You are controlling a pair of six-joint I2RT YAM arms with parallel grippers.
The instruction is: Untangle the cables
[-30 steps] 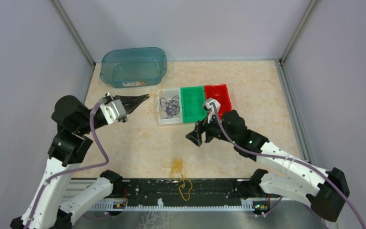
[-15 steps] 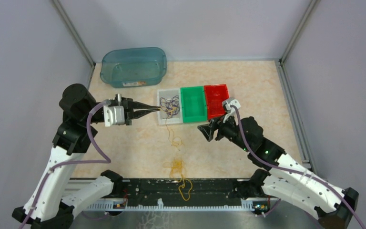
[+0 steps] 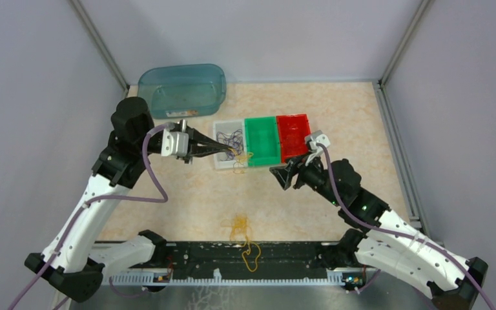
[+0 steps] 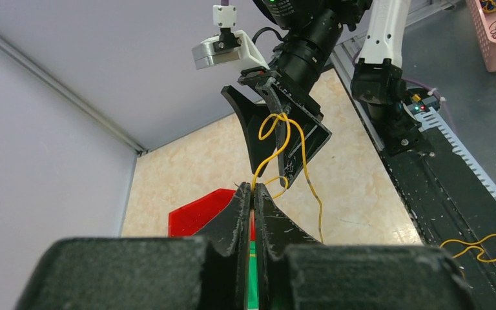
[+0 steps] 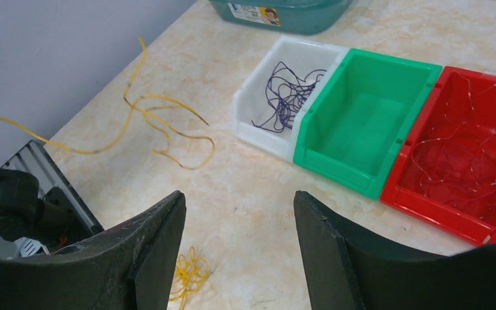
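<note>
My left gripper (image 3: 236,154) (image 4: 253,187) is shut on a thin yellow cable (image 3: 240,163) (image 4: 283,132) (image 5: 161,123). It holds the cable in the air over the seam between the white bin (image 3: 217,145) and the green bin (image 3: 261,139). The cable's loose loops hang down in front of the bins. Purple cables (image 3: 231,138) (image 5: 287,97) lie in the white bin, and red cables (image 5: 465,155) in the red bin (image 3: 294,117). A yellow clump (image 3: 239,225) (image 5: 187,274) lies on the table. My right gripper (image 3: 283,175) (image 5: 239,197) hovers open and holds nothing, right of the hanging cable.
A teal tub (image 3: 181,89) stands at the back left. Another yellow cable (image 3: 252,255) (image 4: 481,244) lies across the black rail (image 3: 284,258) at the near edge. Grey walls close in both sides.
My left arm has swung right, carrying the yellow cable from the left of the table to the bins. My right gripper has moved to the right and narrowed a little.
</note>
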